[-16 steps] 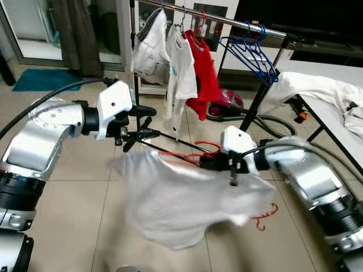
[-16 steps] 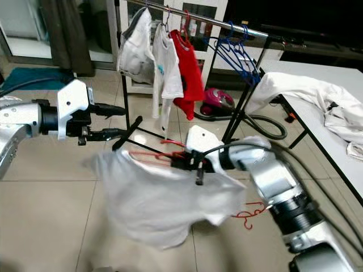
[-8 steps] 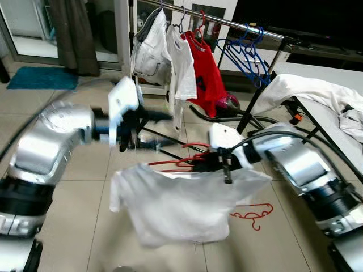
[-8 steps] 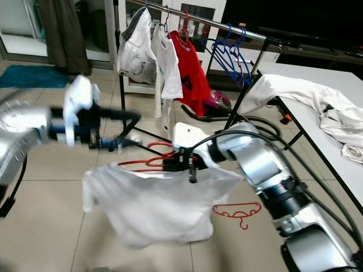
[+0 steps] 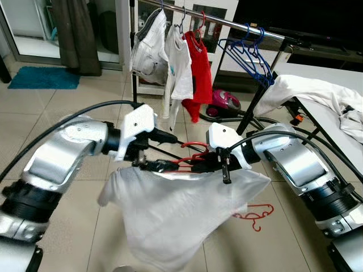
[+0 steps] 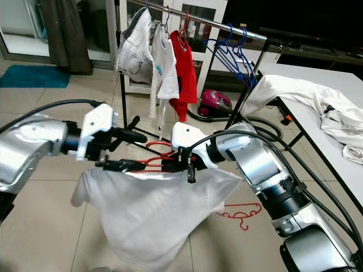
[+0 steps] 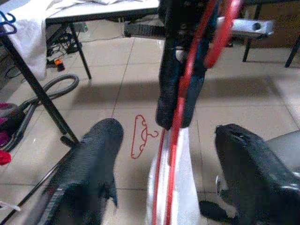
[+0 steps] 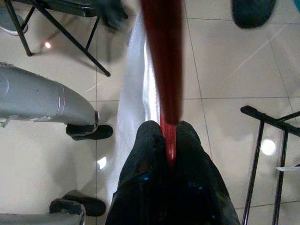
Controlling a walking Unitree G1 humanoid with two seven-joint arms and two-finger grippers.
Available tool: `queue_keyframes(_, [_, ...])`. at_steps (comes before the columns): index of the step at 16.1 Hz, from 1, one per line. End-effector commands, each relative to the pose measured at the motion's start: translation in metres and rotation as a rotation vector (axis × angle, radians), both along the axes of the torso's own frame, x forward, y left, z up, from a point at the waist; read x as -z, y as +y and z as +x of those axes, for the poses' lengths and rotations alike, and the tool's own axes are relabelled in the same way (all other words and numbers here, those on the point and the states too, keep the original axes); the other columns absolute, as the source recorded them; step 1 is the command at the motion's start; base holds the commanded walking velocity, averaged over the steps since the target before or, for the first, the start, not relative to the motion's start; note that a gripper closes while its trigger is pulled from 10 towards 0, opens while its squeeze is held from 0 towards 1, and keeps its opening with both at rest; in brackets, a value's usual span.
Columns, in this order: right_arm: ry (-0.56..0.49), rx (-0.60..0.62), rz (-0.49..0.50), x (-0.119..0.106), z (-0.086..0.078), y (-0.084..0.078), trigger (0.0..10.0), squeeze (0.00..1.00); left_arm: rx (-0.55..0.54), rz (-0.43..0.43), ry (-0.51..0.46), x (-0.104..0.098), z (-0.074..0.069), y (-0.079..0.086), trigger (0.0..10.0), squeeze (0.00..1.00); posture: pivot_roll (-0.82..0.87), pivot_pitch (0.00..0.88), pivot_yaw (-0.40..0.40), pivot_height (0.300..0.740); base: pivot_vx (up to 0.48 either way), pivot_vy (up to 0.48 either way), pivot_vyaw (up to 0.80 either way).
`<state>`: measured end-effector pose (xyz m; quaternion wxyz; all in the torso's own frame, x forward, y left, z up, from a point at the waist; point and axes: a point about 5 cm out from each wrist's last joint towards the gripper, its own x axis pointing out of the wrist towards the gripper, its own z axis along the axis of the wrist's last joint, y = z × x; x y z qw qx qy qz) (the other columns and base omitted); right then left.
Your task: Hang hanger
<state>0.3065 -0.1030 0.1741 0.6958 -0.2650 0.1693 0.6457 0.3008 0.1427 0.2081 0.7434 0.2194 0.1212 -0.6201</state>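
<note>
A red hanger [image 5: 187, 160] carries a white shirt [image 5: 176, 209] that hangs in mid-air over the tiled floor. My right gripper [image 5: 202, 165] is shut on the hanger's right part; the right wrist view shows both fingers [image 8: 150, 145] pinched on the red bar [image 8: 164, 70]. My left gripper [image 5: 163, 152] is open at the hanger's left part. In the left wrist view its fingers [image 7: 101, 154] stand on either side of the red hanger [image 7: 180, 117], apart from it. The clothes rack [image 5: 227, 21] stands beyond, with white and red shirts [image 5: 201, 62] and blue hangers [image 5: 249, 54] on its rail.
A second red hanger [image 5: 255, 215] lies on the floor at the right. A pink vacuum cleaner [image 5: 227, 102] and its hose sit under the rack. A white table [image 5: 326, 122] with crumpled white clothes stands at the right. Open tiled floor lies in front.
My left gripper has swung in from the left and now straddles the hanger's left part. The right gripper keeps its hold, and the shirt has swung and sagged lower.
</note>
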Motion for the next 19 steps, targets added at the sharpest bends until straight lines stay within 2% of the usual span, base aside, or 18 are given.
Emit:
queue_keyframes(1, [-0.017,0.005,0.015,-0.007,0.000,-0.002,10.0,0.00,0.006,0.017,-0.017,0.000,0.004,-0.005,0.0,0.00,0.06,0.000,-0.131,0.740,0.000,0.000,0.00])
queue_keyframes(7, [0.000,0.019,0.037,-0.003,-0.005,-0.002,10.0,0.00,0.093,0.083,0.051,0.012,0.003,-0.012,0.0,0.00,0.05,0.000,-0.096,0.740,0.000,0.000,0.00])
queue_keyframes(13, [0.003,0.019,0.045,-0.003,-0.007,0.001,10.0,0.00,0.106,0.172,0.033,0.022,0.011,-0.014,0.0,0.00,0.05,0.000,-0.081,0.740,0.000,0.000,0.00])
queue_keyframes(19, [0.010,0.002,0.050,-0.004,-0.010,0.002,10.0,0.00,0.114,0.140,0.026,0.021,0.013,-0.017,0.0,0.00,0.06,0.000,-0.086,0.740,0.000,0.000,0.00])
